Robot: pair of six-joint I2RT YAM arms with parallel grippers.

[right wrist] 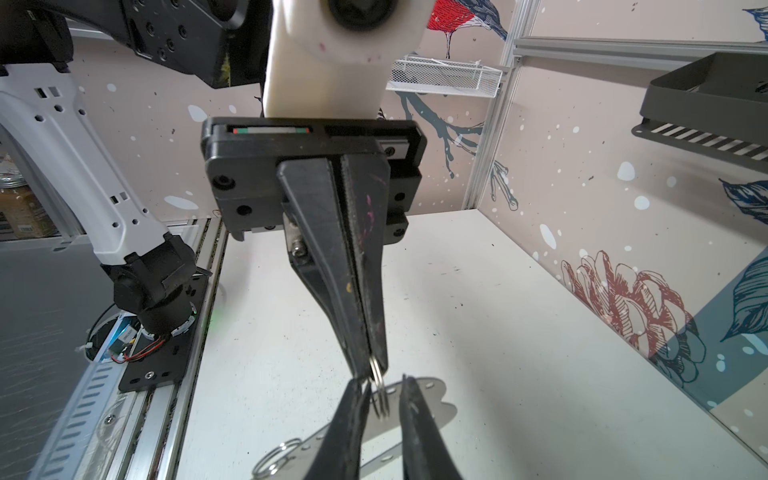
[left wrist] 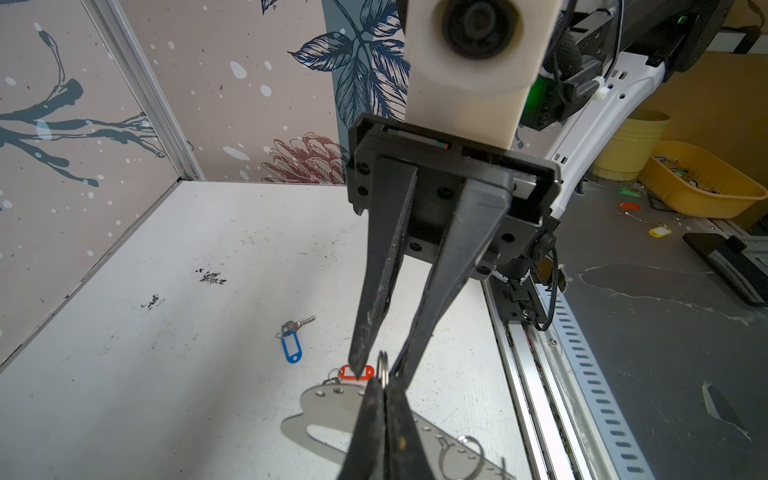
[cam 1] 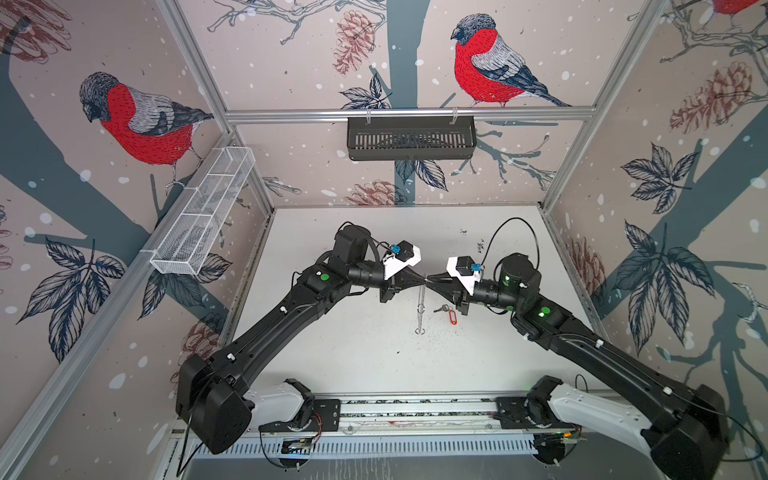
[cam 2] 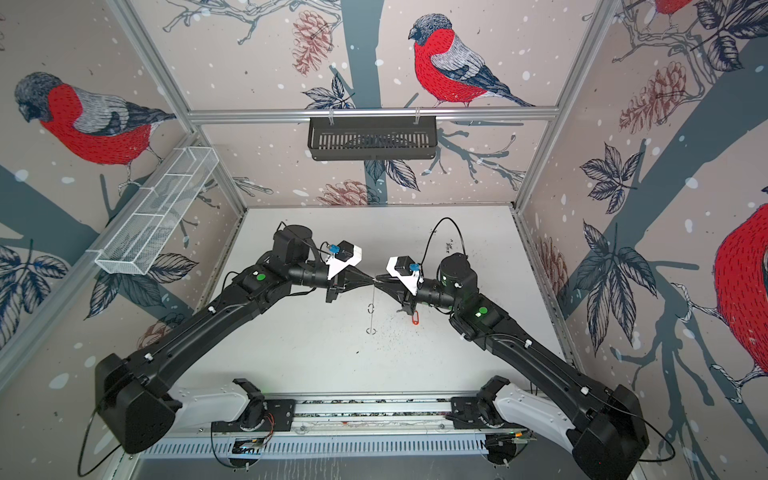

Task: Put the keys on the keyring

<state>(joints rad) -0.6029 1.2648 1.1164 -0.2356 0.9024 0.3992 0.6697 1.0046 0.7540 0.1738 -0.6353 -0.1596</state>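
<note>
Looks like ring-opening: left end effector [right wrist: 376, 361] pinches the keyring's [right wrist: 434, 405] split ring [right wrist: 380, 395], right end effector [right wrist: 382, 384] spread around it; next, clamp and pry

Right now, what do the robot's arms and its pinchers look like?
The left arm and right arm are chunky and black, with white shells near the base, round green dots and thin black cables. A white camera block with a blue plug sits at each wrist. The left gripper and right gripper have long black fingers tapering to points.

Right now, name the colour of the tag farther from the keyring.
Blue tag, clearest in left wrist view.
</note>
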